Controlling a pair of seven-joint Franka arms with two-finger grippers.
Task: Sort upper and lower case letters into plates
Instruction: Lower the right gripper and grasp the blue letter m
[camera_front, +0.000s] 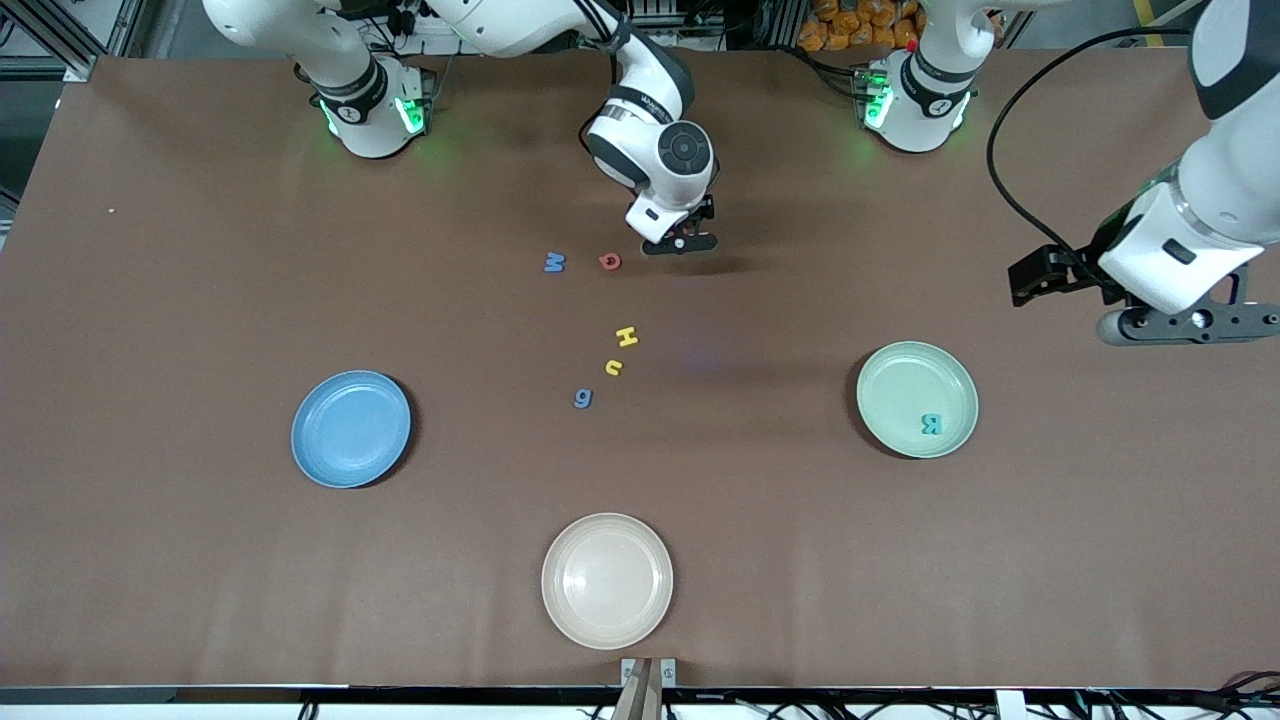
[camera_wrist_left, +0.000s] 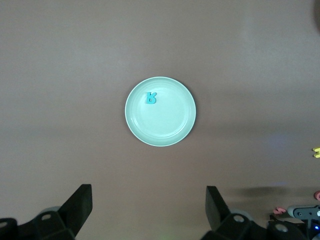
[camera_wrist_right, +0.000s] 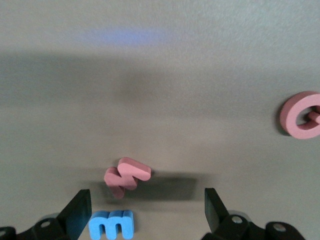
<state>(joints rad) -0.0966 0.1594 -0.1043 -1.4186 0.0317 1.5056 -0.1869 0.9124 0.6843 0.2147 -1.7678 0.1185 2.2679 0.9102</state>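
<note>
front view: teal letter (camera_front: 931, 424) on mint plate (camera_front: 880, 400).

R arm reached in from its base, wrist bent down, right gripper (camera_front: 690, 238) low over mid desk, fingers apart. L arm waited high at its end, left gripper (camera_front: 1150, 300) wide open, holding nothing.

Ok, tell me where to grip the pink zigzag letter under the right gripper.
Pinch the pink zigzag letter across its narrow middle, bringing the right gripper straight down; it looks flat on the desk, so both side faces seem exposed.
</note>
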